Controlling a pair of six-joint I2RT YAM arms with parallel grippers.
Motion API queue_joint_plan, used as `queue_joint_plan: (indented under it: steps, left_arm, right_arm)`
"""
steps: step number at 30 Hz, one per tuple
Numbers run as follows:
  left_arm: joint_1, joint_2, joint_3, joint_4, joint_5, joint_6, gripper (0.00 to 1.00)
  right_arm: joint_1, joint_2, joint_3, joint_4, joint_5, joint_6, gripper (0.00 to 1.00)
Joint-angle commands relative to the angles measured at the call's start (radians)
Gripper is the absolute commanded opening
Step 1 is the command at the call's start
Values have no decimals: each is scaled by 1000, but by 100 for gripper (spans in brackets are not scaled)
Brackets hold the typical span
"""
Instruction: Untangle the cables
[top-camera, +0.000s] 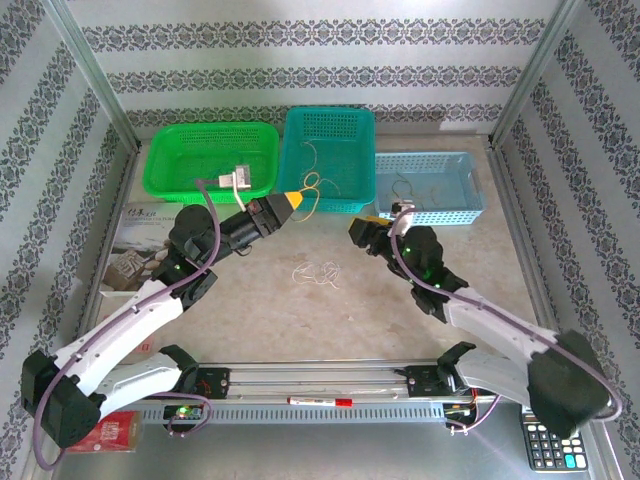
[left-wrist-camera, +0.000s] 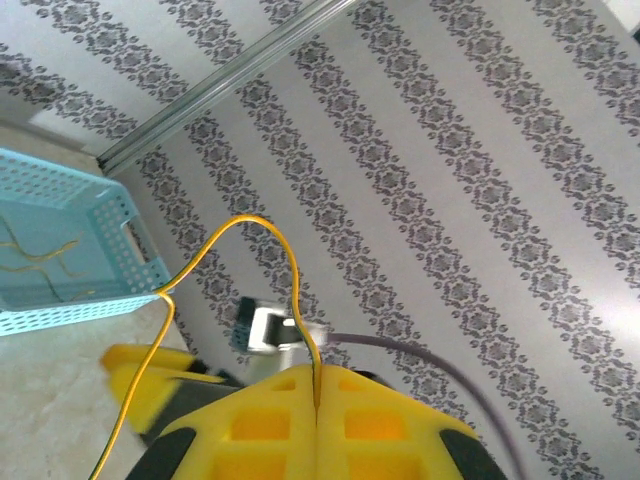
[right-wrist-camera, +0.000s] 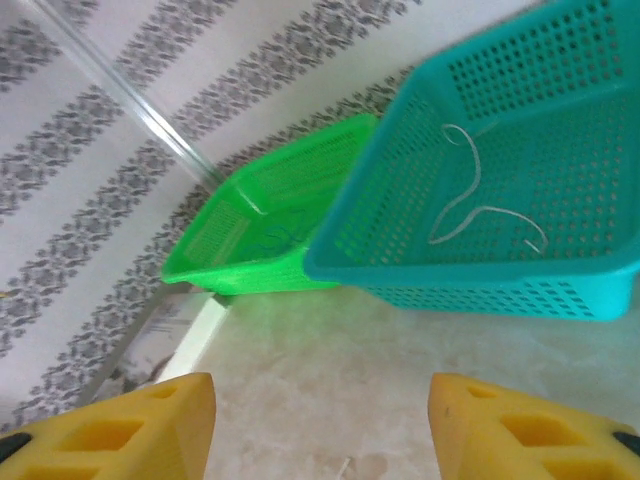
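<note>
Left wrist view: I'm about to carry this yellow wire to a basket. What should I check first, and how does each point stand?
1. Grip: left pincer shut on the yellow wire: ok.
2. Separation: yellow wire apart from the cables lying on the table: ok.
3. Snag: wire's loose end clear of the teal basket rim: cannot tell.
4. Other arm: right pincer open and empty: ok.
5. Room: teal basket holds one whitish wire, space left: ok.
</note>
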Motion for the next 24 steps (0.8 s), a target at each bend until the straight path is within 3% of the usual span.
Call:
queue_joint_plan:
  steps: [1, 12, 24]
  left_arm:
    - [-16, 3, -8, 3, -4, 33, 0]
    - [-16, 11, -12, 12, -6, 31, 0]
    - [-17, 14, -5, 30, -4, 20, 0]
  right_arm:
    - [6, -47, 55, -61, -113, -38, 61]
    - [161, -17, 187, -25, -150, -59, 68]
    - [206, 158, 268, 44, -102, -61, 70]
